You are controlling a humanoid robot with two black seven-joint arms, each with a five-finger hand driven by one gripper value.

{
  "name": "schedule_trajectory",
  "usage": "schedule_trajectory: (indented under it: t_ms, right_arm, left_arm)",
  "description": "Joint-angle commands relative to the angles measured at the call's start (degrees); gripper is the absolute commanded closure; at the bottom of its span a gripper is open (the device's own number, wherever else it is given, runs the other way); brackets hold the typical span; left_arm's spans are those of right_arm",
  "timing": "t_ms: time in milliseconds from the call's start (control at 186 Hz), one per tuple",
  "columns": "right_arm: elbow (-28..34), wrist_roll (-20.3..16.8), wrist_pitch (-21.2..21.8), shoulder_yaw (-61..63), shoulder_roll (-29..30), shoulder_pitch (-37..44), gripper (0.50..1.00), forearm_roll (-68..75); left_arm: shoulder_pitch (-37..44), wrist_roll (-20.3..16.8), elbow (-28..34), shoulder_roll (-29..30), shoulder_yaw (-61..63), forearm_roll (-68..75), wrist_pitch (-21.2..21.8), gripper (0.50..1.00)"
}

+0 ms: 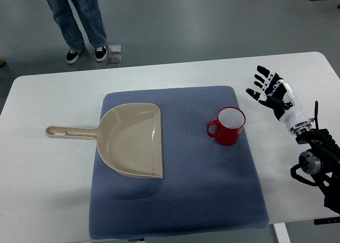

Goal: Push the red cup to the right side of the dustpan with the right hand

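Item: red cup (229, 126), upright on blue mat (175, 200), already right of dustpan (133, 139), well apart from it (handle toward dustpan). Right robot hand (270, 91): fingers spread, empty, over white tabletop (48, 200) right of cup, not touching. Remaining push, if any, judged small. Person standing beyond tabletop.

We see the right hand (272, 91) at the right edge: black finger segments with white patches, white shell over palm and wrist, then a silver ring into a black forearm with round joint housings and thin black cables. Far left, a person (77, 19) wears blue jeans and black sneakers with white soles.
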Motion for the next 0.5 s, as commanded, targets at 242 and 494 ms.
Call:
schedule_trajectory:
  t_ms: [242,494]
  right_arm:
    - [0.00,0.00,-0.07,0.00,-0.10,0.00,0.574,0.00]
    - [-0.09,0.00,-0.07,0.09,0.08,0.00,0.574,0.09]
  left_arm:
    - [0.09,-0.08,-0.26,0.00,0.00,0.00,0.00,0.500]
    - [0.09,0.01,-0.08,0.00,-0.09,0.00,0.00,0.500]
